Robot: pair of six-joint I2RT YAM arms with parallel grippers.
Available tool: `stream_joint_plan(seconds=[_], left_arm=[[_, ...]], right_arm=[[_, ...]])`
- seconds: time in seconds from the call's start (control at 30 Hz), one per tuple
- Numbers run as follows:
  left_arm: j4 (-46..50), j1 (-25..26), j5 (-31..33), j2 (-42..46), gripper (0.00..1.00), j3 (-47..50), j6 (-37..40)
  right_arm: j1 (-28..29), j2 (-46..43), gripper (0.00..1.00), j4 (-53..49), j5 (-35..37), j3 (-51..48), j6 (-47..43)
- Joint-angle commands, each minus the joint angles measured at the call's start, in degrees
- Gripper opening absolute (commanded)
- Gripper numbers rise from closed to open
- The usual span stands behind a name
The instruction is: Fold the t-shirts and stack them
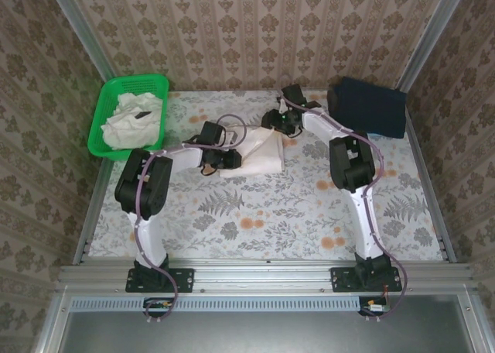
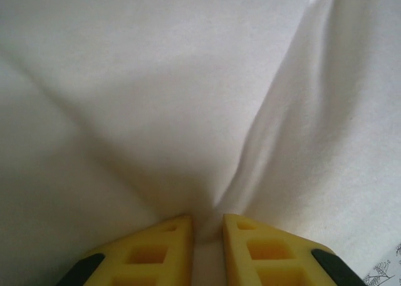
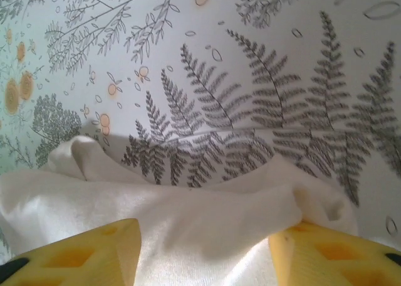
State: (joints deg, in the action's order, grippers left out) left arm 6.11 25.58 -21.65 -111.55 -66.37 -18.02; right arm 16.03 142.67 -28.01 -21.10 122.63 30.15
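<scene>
Top view: we're seeing one t-shirt [image 1: 259, 153] lying partly folded mid-table [image 1: 255, 214], w/ both arms reaching in from either side. The left gripper [image 1: 226, 161] is sitting at its left edge and the right gripper [image 1: 278, 127] at its far right corner. We judge that's so the cloth can be worked from two ends w/o bunching. Spare t-shirts [image 1: 131, 121] are waiting crumpled in the green basket [image 1: 131, 79] at far left, well apart from the one in hand. A dark box [image 1: 370, 107] is standing at far right, out of the way.

Left wrist: the left gripper [image 2: 207, 226] is pinching the t-shirt [image 2: 188, 98]. Its yellow fingers [image 2: 160, 248] are standing nearly together w/ cloth caught in the narrow gap, and creases are running straight into it, so we read that as a real grip.

Right wrist: the right gripper [image 3: 203, 236] is standing w/ jaws wide apart. The t-shirt [image 3: 188, 223] hem is lying loose between and over the fingers [image 3: 94, 254], not clamped, resting on the fern-print table [image 3: 250, 79]. Probably a fold step, approx. early in the task.
</scene>
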Motion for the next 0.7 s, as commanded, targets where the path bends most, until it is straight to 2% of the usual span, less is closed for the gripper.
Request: stream_joint_plan(seconds=[0.0,0.13,0.23,0.3,0.37,0.43,0.5,0.67], left_arm=[[4.6,0.1,0.8,0.5,0.22,0.6,0.3],[10.1,0.2,4.1,4.3,0.32,-4.4,1.7],[12.5,0.1,5.9,4.6,0.35,-9.6,2.9],[15.0,0.2,5.9,1.5,0.35,-14.7,4.6],[16.9,-0.9,4.7,-3.0,0.34,-19.9,5.4],[18.7,-2.9,1.0,-8.7,0.28,-26.2,5.1],[19.5,-4.2,-1.5,-14.2,0.27,-31.8,4.7],[22.0,-5.6,-0.1,-22.4,0.24,-40.5,4.3]], right_arm=[[-0.5,1.2,0.6,-5.1,-2.6,3.9,0.7],[-0.4,-6.6,0.63,-3.0,-1.6,-0.6,-0.2],[0.1,-14.7,0.63,1.6,0.9,-9.4,-0.9],[0.2,-20.0,0.63,6.4,2.7,-17.0,-0.7],[0.3,-23.0,0.59,10.1,4.5,-23.6,1.0],[0.4,-25.3,0.53,13.7,4.1,-30.3,2.2],[1.1,-27.7,0.5,19.9,3.6,-38.0,4.0],[4.9,-29.5,0.5,21.9,2.1,-46.2,3.0]])
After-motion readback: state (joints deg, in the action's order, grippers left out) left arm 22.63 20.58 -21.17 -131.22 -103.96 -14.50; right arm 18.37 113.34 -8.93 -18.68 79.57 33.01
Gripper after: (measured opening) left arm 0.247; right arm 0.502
